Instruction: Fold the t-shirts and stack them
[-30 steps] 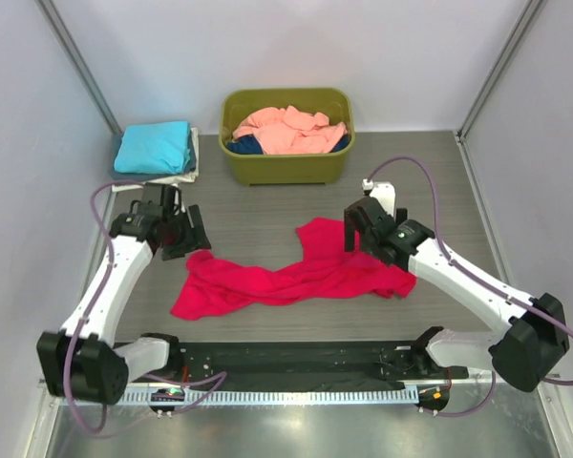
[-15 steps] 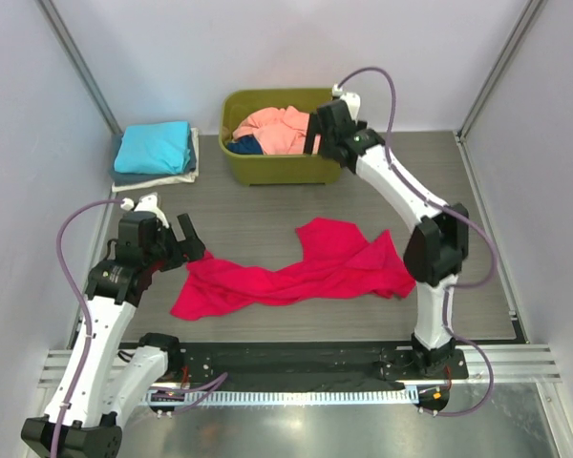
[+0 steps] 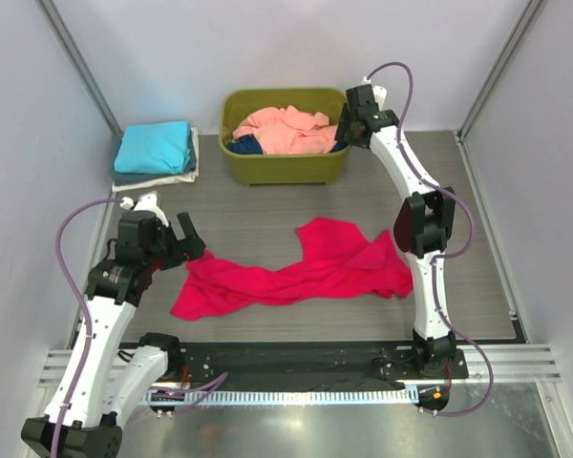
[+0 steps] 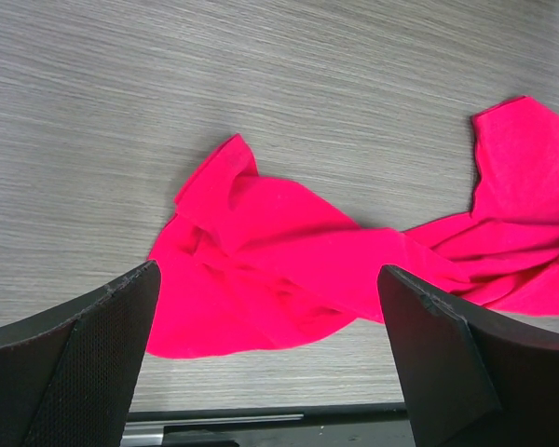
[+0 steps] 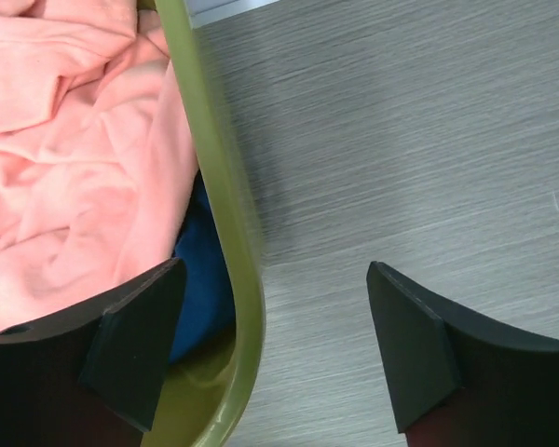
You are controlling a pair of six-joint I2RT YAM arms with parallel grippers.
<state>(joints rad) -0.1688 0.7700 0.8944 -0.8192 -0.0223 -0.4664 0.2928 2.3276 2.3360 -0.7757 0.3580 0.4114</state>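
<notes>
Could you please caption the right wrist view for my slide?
Open right gripper above the olive tub rim; salmon-pink t-shirt and dark blue t-shirt inside.

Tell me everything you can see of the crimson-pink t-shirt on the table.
The crimson-pink t-shirt is soft, plain cloth with no print showing. It lies unfolded and crumpled on the grey wood-grain table, spread sideways in a long wrinkled band, with one broad flap pointing toward the far side right of its middle. Folds bunch through its centre. Nothing rests on it. The open left claw hangs over its left end without gripping it.
</notes>
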